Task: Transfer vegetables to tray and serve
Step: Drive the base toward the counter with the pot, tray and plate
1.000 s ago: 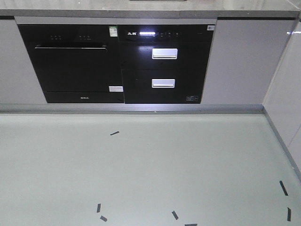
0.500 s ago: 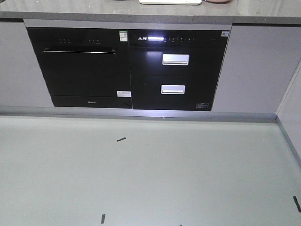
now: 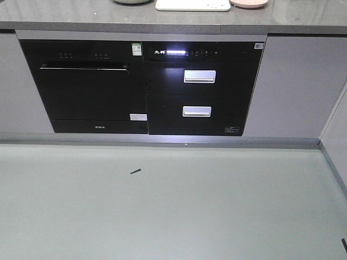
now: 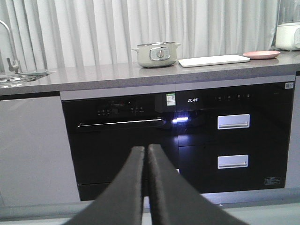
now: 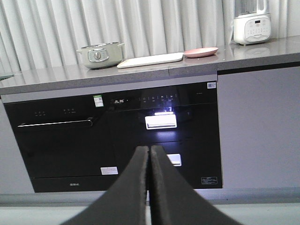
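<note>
A pale green floor (image 3: 173, 206) fills the lower half of the front view. Behind it runs a long grey stone-topped table (image 3: 81, 21) with white pleated curtains (image 4: 93, 28) hanging behind. Built in beneath the table are a black glass-fronted oven-like unit (image 3: 87, 86) on the left and a black two-drawer cabinet with silver handles (image 3: 198, 89) beside it, its control strip lit. Each wrist view shows its own black pincer: the left pincer (image 4: 146, 149) and the right pincer (image 5: 150, 149) are both clenched, fingers pressed together on nothing. The cream rectangular plastic tray (image 5: 150, 59) lies flat on the table, between a sage-green lidded pot (image 5: 99, 55) and a round pink plate (image 5: 200, 52). A white rice cooker stands further right. Two short black tape strips lie on the floor.
</note>
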{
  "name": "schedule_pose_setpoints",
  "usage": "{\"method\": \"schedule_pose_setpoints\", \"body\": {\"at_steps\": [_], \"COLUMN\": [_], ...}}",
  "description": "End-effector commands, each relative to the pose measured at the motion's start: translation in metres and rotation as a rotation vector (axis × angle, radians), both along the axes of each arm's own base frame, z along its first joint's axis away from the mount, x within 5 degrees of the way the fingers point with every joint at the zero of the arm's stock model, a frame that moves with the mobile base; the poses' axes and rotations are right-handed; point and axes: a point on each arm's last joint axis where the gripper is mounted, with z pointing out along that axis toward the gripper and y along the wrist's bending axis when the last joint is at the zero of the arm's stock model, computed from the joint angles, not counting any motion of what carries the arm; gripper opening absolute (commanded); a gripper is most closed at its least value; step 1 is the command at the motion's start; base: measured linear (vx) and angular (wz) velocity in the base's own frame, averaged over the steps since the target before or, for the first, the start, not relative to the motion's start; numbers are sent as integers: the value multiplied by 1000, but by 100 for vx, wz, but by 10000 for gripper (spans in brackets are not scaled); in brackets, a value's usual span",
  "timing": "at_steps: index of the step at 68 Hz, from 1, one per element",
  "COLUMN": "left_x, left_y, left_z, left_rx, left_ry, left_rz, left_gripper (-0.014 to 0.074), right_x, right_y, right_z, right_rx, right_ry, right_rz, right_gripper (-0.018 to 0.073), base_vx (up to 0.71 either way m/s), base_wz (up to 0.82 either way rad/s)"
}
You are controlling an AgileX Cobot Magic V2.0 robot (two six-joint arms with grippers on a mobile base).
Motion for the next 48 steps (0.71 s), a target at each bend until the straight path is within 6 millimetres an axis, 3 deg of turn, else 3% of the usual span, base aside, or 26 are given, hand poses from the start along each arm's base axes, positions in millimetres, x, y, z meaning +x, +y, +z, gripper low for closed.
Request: {"method": "schedule_pose_setpoints", "body": {"at_steps": [1, 48], "left_x": [0, 0], "left_y": [1, 1], "left_z": [-2, -2], "left_rx": [-11, -11], "left_ry": [-63, -63], "left_rz": [8, 8], "left_gripper": [-6, -6], "right_x": [0, 0], "right_y": [0, 0], "right_z": [2, 2], "right_rx": [-1, -1], "right_ry": [-67, -67], "right_rz": [5, 5], "right_gripper": [-6, -6], "base_vx": [16, 14], "base_wz": [-9, -8]}}
